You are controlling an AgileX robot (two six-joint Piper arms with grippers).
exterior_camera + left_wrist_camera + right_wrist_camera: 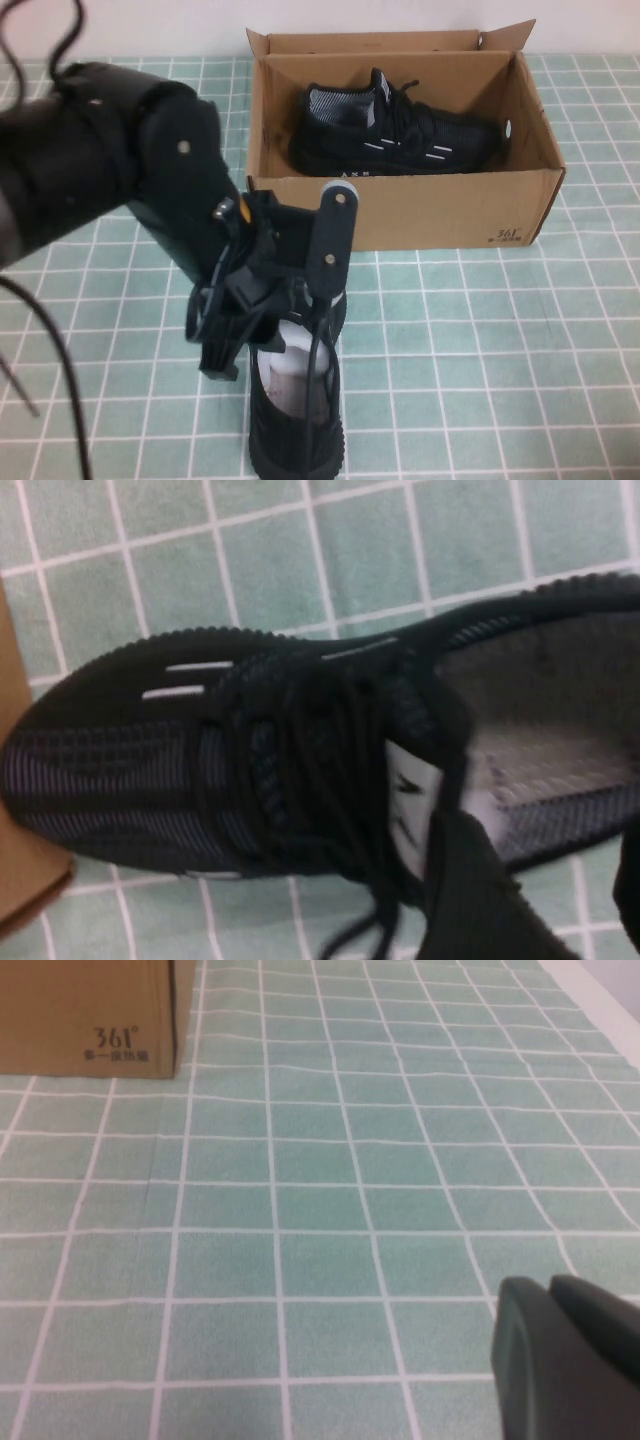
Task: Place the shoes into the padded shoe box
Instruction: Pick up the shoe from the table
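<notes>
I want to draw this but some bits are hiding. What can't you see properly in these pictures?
- Left hand, high view: its own arm and cables cover where it meets the second shoe, so grip unclear.
- That shoe's heel: cut off by the bottom edge.
- Right hand, right wrist view: only a dark corner shows; absent from the high view.
- Shoe in the box: the box front wall hides its sole.
- Small print under "361": too tiny.

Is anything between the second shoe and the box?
Only the box's near wall: the shoe on the table sits in front of it and must clear it. One shoe already fills the back. Left gripper is over the near shoe; right gripper is low over bare table.
</notes>
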